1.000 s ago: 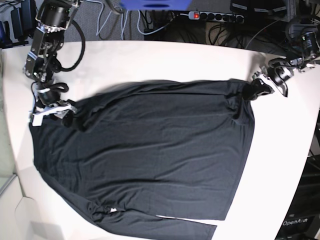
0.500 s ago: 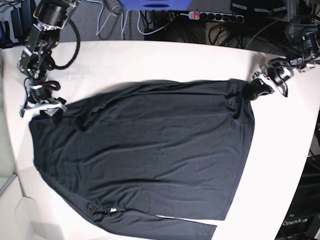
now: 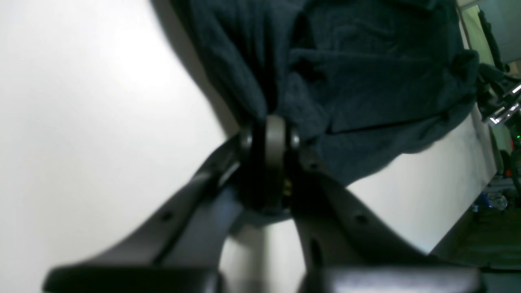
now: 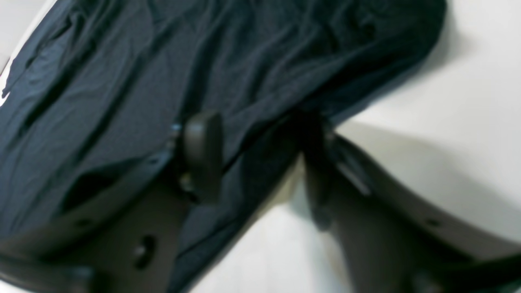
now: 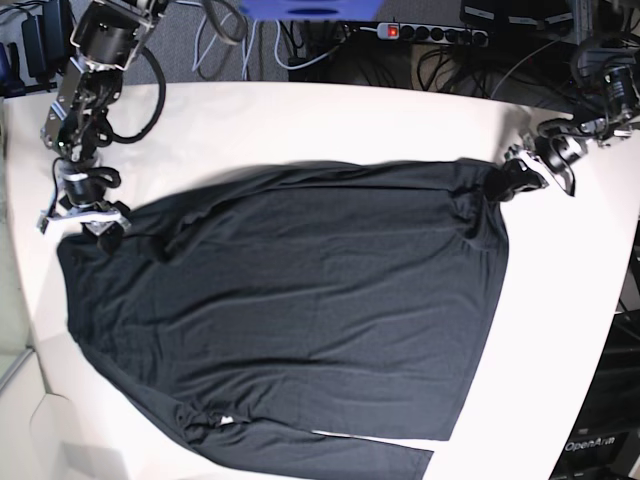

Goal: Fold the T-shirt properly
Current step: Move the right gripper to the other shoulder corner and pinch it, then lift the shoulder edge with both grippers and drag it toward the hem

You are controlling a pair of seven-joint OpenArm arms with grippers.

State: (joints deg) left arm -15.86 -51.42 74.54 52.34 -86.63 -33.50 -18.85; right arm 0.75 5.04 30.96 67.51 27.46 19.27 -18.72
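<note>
while the large black thin-fabric t-shirt (image 5: 290, 300) lies flat on the white table (image 5: 300, 120), left gripper (image 3: 270, 134) clamps one corner; right gripper (image 4: 260, 158), jaws apart, straddles the opposite corner.

The T-shirt (image 5: 300, 300) is thin matte black cloth, soft and a bit fuzzy up close, with fine wrinkles and zero sheen. The desk (image 5: 330, 120) under it is a smooth off-white top with a mild satin glare. The left gripper (image 3: 270, 140) looks like matte black plastic, its pads a duller rubbery grey. The right gripper (image 4: 260, 162) has the same dark matte plastic fingers.
</note>
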